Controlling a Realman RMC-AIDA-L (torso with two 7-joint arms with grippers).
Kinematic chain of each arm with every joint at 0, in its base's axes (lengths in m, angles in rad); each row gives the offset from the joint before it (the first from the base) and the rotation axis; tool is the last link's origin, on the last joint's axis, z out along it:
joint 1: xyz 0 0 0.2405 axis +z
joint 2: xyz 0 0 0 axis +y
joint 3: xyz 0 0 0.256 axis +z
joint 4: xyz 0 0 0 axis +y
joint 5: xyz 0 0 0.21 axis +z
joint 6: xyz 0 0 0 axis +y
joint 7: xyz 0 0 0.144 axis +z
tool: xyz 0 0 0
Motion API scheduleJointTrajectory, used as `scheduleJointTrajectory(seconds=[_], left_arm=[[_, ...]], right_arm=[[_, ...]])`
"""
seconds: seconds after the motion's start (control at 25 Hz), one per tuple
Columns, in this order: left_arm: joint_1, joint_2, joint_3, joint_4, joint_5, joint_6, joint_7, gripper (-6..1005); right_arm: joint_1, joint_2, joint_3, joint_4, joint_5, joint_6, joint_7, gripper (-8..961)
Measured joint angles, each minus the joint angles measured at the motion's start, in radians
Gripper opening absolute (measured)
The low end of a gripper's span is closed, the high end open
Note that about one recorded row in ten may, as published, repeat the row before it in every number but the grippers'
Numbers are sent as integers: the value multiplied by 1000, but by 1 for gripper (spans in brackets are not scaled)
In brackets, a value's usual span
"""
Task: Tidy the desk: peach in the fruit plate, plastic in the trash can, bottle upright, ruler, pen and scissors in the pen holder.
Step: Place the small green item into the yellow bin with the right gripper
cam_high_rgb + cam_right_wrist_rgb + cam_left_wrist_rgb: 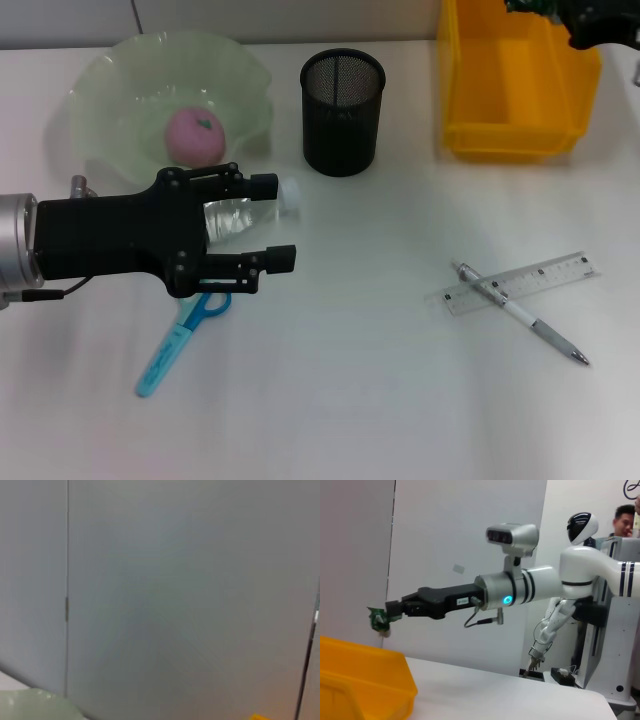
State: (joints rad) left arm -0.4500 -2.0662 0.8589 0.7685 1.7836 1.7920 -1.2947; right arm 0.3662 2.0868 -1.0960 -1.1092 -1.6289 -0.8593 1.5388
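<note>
Surface: plain white desk point(380, 400) | Behind: grey-white wall panels point(465, 540) with vertical seams | Far side: a white cabinet point(620, 645), a person's face point(624, 520) above it

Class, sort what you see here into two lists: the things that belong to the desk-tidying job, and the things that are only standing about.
Job:
peach, fruit plate, lying bottle, scissors, ruler, pen, pen holder, yellow bin, plastic in the right gripper, left gripper open high above the bottle.

Standing about:
person, dark-faced robot head, both in the background.
</note>
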Motion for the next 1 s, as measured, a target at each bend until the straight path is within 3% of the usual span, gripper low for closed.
scheduleJointTrajectory(seconds=[0.2, 0.4, 1.0], left_arm=[[3, 0, -3, 0, -1, -6, 0, 793], [0, 0, -8, 0, -1, -9, 0, 793], [-9, 2, -9, 0, -1, -25, 0, 792]], right_arm=[[50, -5, 12, 132, 138, 40, -122, 94], [83, -6, 19, 186, 163, 58, -161, 103], [104, -8, 28, 232, 158, 111, -128, 155]])
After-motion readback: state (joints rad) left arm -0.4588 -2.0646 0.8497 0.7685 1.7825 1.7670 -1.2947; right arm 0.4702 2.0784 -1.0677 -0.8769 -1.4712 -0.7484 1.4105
